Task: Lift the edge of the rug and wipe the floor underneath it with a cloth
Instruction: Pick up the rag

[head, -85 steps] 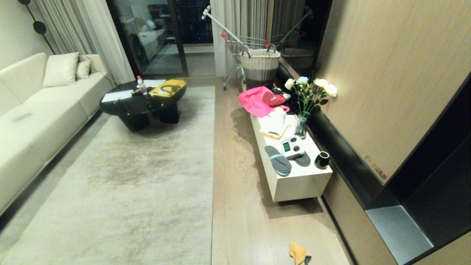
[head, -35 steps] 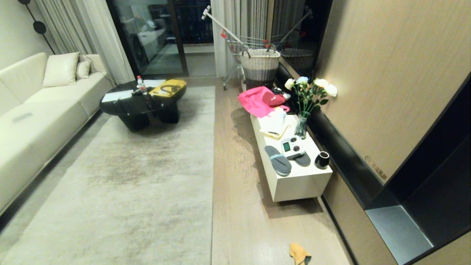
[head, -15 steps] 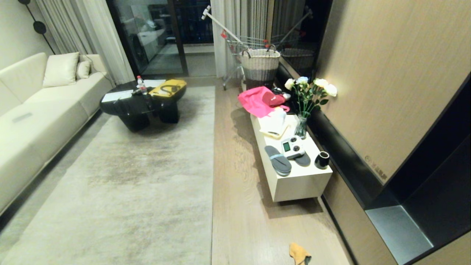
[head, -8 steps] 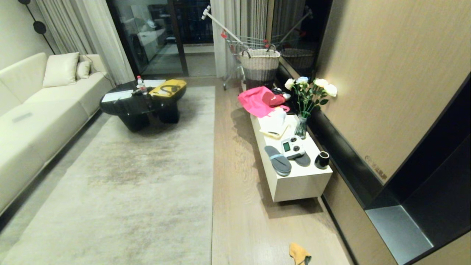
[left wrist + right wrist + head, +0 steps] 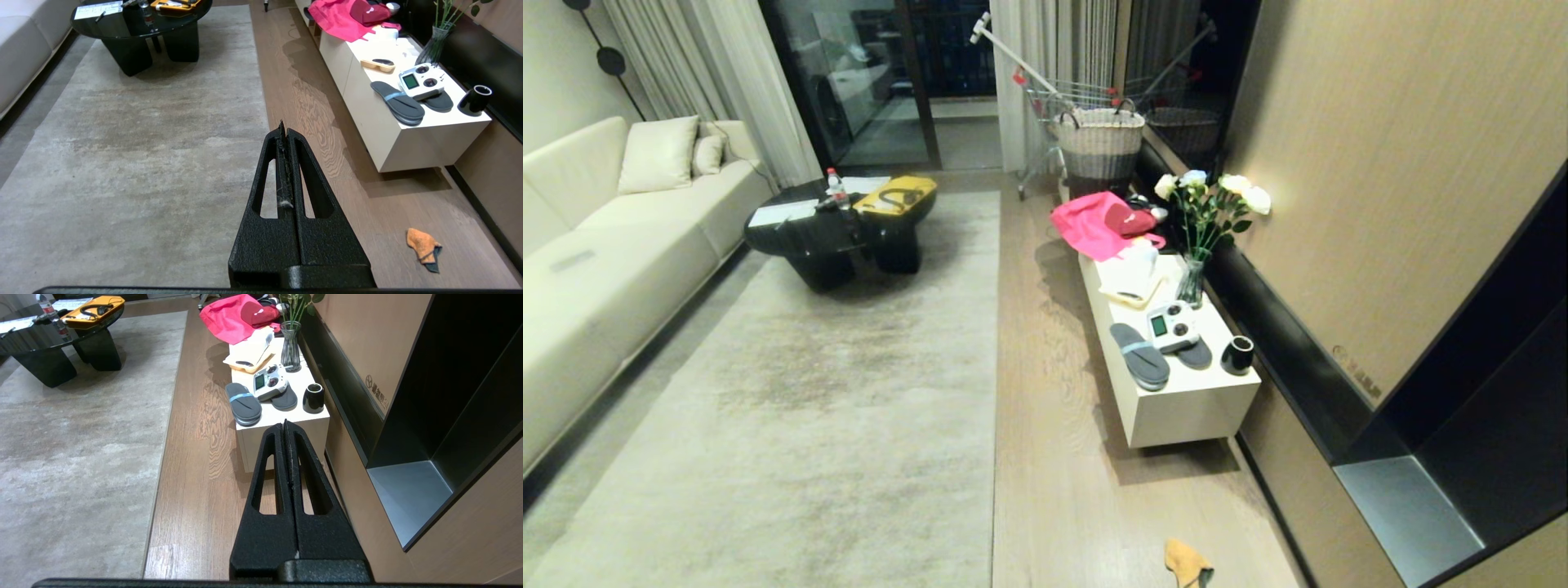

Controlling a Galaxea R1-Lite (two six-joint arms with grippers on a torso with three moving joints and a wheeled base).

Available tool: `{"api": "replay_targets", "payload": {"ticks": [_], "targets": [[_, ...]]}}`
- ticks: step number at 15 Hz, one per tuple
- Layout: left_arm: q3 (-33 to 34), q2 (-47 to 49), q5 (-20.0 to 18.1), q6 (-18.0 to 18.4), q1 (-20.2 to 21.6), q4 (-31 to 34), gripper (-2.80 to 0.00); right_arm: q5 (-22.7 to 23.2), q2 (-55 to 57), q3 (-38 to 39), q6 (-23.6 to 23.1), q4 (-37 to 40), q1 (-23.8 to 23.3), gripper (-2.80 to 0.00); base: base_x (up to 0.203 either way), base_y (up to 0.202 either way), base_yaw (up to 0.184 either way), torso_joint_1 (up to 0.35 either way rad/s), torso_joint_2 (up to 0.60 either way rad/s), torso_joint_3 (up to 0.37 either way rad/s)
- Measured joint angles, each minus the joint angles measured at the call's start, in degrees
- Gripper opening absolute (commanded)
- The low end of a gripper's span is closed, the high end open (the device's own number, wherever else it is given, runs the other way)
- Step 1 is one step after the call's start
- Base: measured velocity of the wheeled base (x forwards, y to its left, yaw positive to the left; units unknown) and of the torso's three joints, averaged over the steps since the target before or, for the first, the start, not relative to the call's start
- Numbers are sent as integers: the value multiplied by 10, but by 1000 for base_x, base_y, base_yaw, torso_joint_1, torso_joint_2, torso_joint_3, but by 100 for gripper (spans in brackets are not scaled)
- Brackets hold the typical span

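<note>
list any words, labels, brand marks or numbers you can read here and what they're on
Nothing reads clearly.
Wall panel: a round emblem with a short line of characters beside it, too blurred to read.
Remote controller on the white bench: a green screen, no legible figures.
Water bottle on the black coffee table: a label, too small to read.
Papers on that table: print too small to read.

No visible change (whatsoever).
</note>
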Motion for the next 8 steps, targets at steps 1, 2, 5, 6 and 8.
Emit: {"api": "replay_targets", "payload": {"ticks": [1,2,5,6,8], "targets": [[0,0,0,0,0,0,-280,0,0,0,0,0,0,-280,0,0,0,0,0,0],[0,0,0,0,0,0,-280,0,0,0,0,0,0,-280,0,0,0,0,0,0],[0,0,0,0,0,0,-280,0,0,0,1,0,0,-280,0,0,0,0,0,0],[0,0,0,0,0,0,-280,0,0,0,1,0,0,-280,0,0,0,0,0,0],[0,0,0,0,0,0,-280,0,0,0,1,0,0,-280,0,0,0,0,0,0]]}}
